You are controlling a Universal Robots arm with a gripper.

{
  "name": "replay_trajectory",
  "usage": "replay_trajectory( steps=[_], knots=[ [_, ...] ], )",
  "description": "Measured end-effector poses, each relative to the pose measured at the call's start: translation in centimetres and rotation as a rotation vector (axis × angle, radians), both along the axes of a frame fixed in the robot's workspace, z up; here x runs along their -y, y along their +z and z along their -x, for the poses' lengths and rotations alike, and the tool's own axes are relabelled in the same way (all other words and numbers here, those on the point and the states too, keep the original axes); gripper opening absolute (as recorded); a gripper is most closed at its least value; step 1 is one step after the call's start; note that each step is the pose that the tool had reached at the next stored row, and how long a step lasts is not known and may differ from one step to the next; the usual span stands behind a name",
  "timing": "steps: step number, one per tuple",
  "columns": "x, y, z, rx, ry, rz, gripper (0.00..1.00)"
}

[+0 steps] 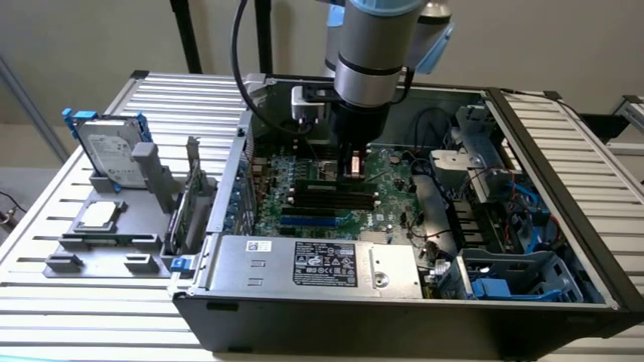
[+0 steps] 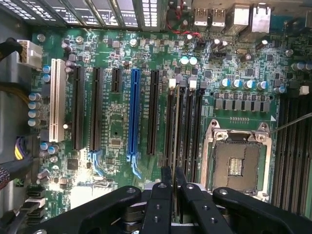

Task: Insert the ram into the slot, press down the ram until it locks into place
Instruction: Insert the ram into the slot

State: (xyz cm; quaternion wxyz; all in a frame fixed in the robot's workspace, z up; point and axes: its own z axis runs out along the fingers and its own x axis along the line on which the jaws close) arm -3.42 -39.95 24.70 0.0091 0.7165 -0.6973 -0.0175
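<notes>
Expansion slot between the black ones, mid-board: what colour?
The expansion slot is blue; wrist view shows it best.

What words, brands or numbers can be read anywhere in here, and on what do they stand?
No text can be read.
Black label on the silver box: white print, too small.
Small white sticker beside it: blurred.
Hard drive label: blurred.
Motherboard white lettering: too small.

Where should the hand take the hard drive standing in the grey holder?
Judging by its pose, the hard drive is best pinched across its flat faces at the free top edge, from above: the grey holder cradles its base, and blue rails flank its sides.
</notes>
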Motion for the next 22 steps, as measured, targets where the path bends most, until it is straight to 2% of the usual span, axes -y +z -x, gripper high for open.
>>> replay_trajectory(
  steps=[13, 22],
  knots=[
    [0.04, -0.84, 0.0, 0.0, 0.0, 0.0001, 0.13],
    [0.22, -1.18, 0.0, 0.0001, 0.001, 0.0, 0.13]
  ],
)
